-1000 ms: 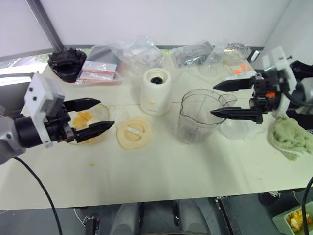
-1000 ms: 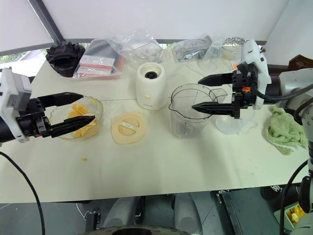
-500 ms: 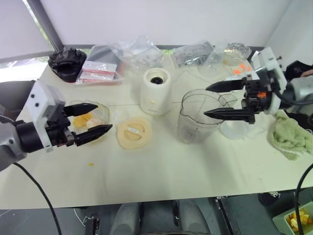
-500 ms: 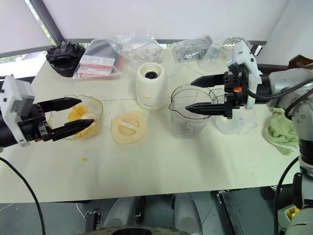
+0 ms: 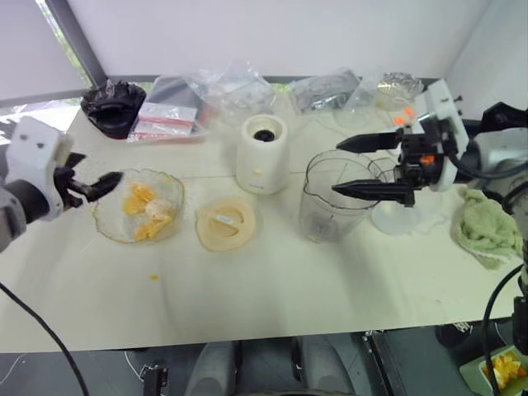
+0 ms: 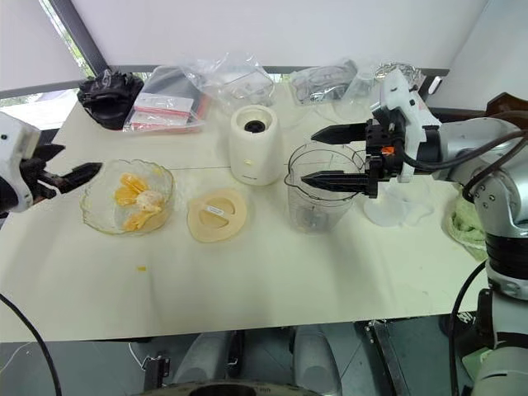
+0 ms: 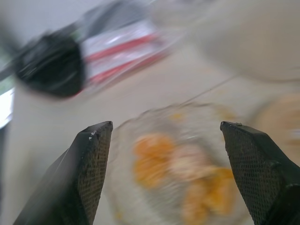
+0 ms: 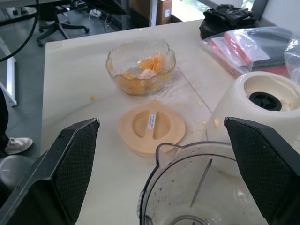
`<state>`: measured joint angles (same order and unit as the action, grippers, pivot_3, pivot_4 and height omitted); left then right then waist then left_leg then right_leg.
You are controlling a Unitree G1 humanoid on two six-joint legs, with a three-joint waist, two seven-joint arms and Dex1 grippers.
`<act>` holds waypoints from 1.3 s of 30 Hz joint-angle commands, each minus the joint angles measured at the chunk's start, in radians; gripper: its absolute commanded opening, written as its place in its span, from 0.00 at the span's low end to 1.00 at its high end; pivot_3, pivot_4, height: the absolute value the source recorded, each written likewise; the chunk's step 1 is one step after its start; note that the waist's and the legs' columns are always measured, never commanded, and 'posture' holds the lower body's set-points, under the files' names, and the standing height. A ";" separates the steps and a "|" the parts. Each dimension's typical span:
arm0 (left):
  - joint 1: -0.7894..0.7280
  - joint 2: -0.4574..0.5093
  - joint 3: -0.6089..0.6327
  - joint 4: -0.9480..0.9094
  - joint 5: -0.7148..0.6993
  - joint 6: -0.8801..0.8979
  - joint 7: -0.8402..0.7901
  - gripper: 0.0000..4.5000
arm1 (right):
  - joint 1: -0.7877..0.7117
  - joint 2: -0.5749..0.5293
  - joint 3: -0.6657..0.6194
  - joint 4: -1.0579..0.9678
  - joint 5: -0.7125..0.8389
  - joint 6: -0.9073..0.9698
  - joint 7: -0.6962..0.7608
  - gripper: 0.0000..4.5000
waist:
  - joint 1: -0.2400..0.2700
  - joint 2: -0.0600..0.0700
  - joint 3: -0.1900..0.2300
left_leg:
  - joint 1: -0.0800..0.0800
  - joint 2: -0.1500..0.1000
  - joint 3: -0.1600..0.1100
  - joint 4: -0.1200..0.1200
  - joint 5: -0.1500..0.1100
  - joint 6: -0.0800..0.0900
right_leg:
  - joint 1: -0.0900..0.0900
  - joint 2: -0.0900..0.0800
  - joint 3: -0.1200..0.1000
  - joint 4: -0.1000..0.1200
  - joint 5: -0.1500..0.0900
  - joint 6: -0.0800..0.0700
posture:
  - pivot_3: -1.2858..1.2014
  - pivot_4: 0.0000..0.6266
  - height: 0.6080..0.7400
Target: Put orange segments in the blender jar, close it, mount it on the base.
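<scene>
Several orange segments (image 5: 144, 210) lie in a scalloped glass dish (image 5: 109, 224) on the left of the table. My left gripper (image 5: 91, 169) hangs open just off the dish's left rim; in the left wrist view its fingers (image 7: 91, 159) straddle the dish with nothing between them. The clear blender jar (image 5: 338, 198) stands upright and looks empty, right of centre. My right gripper (image 5: 337, 167) is open over the jar's rim, pointing left and holding nothing. The cream base (image 5: 264, 153) stands behind, its black socket up. A flat round cream lid (image 5: 225, 223) lies between dish and jar.
Plastic bags (image 5: 231, 87), red-and-white packets (image 5: 169, 115) and a black object (image 5: 113, 106) line the back edge. A green cloth (image 5: 491, 231) and a clear tub (image 5: 396, 216) sit to the right of the jar. One small orange bit (image 5: 153, 277) lies on the table near the dish.
My left gripper has swung left off the dish and turned to point forward, uncovering the segments. My right gripper has drifted a little left over the jar.
</scene>
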<state>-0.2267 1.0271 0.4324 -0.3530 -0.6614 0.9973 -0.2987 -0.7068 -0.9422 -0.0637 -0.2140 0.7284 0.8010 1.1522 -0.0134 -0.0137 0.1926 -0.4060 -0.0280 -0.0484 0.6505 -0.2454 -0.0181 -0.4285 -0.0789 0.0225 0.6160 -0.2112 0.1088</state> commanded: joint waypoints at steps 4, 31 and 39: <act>-0.145 -0.230 -0.073 -0.007 0.094 0.203 0.266 0.85 | -0.023 -0.008 -0.034 -0.039 0.025 0.017 -0.011 0.99 | 0.004 -0.002 0.000 | -0.001 -0.002 -0.005 0.001 0.000 0.000 | 0.000 -0.001 0.000 0.000 0.002 0.003 | 0.52 0.24 1.00; -0.446 -0.340 -0.142 0.224 0.255 0.441 0.200 0.85 | -0.075 0.001 -0.023 -0.080 0.047 0.097 -0.077 0.99 | 0.001 -0.003 0.000 | -0.001 -0.008 -0.008 0.002 0.001 -0.001 | 0.000 -0.003 -0.002 0.002 0.002 0.003 | 0.52 0.24 1.00; -0.496 -0.501 -0.073 0.346 0.388 0.338 0.363 0.85 | -0.048 -0.006 -0.044 -0.100 0.056 0.099 -0.091 0.99 | 0.004 -0.003 0.000 | -0.002 -0.008 -0.010 0.002 0.001 -0.002 | 0.000 -0.004 -0.002 0.002 0.002 0.004 | 0.52 0.24 1.00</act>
<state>-0.7043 0.5371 0.3278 -0.0097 -0.3122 1.3789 0.0197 -0.7526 -0.9356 -0.0647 -0.2811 0.7699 0.9096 1.0642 -0.0090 -0.0169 0.1928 -0.4077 -0.0362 -0.0581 0.6529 -0.2444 -0.0200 -0.4284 -0.0829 0.0206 0.6176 -0.2089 0.1127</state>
